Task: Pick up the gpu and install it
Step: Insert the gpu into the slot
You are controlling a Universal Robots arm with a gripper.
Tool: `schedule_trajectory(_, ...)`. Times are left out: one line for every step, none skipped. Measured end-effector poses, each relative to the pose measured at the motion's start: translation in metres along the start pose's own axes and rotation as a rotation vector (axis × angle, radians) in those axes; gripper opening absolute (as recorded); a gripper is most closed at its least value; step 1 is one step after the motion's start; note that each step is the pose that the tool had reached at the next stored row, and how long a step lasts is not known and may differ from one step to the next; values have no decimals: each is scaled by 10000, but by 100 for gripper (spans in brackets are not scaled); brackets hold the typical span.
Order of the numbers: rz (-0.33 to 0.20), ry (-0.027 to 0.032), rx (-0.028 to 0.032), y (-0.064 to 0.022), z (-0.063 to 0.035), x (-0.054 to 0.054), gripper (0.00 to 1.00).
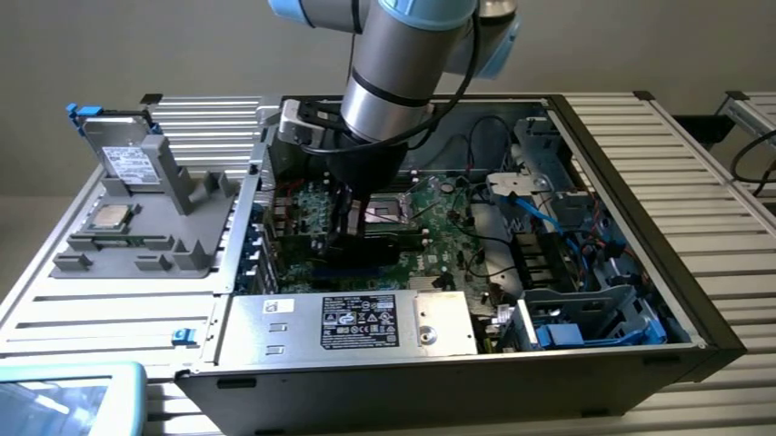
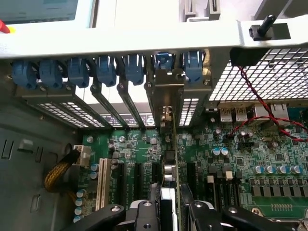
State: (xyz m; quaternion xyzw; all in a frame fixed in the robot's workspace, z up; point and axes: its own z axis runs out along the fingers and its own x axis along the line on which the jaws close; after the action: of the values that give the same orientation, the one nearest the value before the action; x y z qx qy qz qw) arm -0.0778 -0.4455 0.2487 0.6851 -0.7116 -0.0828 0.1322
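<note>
In the wrist view the gpu (image 2: 175,159) is seen edge-on, a thin green card standing upright over the motherboard (image 2: 269,159). Its silver end bracket (image 2: 168,89) sits against the rear slot openings, under a blue retention clip (image 2: 163,61). My gripper (image 2: 169,208) is shut on the card's upper edge, one black finger on each side. The card's lower edge is down among the black expansion slots (image 2: 137,175); whether it is fully seated I cannot tell. In the exterior view my gripper (image 1: 352,222) reaches down into the open computer case (image 1: 631,182), at the exterior view's left side of the board.
A grey fixture (image 1: 182,195) to the exterior view's left of the case holds a silver drive (image 1: 127,159), a processor (image 1: 107,216) and a memory stick (image 1: 115,241). The power supply (image 1: 352,322) lies at the case's front; cables and a drive cage (image 1: 594,318) crowd its right.
</note>
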Motion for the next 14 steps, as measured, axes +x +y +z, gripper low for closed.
schedule_trajectory(33, -12, -2, 4, 2, 0, 28)
schedule_trajectory(71, -26, -5, 7, 4, 0, 28)
schedule_trajectory(107, -38, -8, 8, 4, 0, 28)
schedule_trajectory(134, -47, -10, 8, 5, 0, 28)
schedule_trajectory(160, -55, -12, 9, 6, 0, 28)
schedule_trajectory(191, -64, -15, 9, 7, -1, 28)
schedule_trajectory(219, -73, -17, 8, 10, -1, 28)
schedule_trajectory(232, -75, -18, 8, 10, -1, 28)
schedule_trajectory(233, -76, -19, 7, 10, -1, 28)
schedule_trajectory(233, -76, -19, 4, 9, -1, 28)
schedule_trajectory(235, -78, -18, -1, 9, -1, 28)
schedule_trajectory(235, -78, -17, -4, 9, -1, 28)
schedule_trajectory(235, -79, -15, -7, 9, -2, 28)
schedule_trajectory(235, -77, -12, -9, 9, -2, 28)
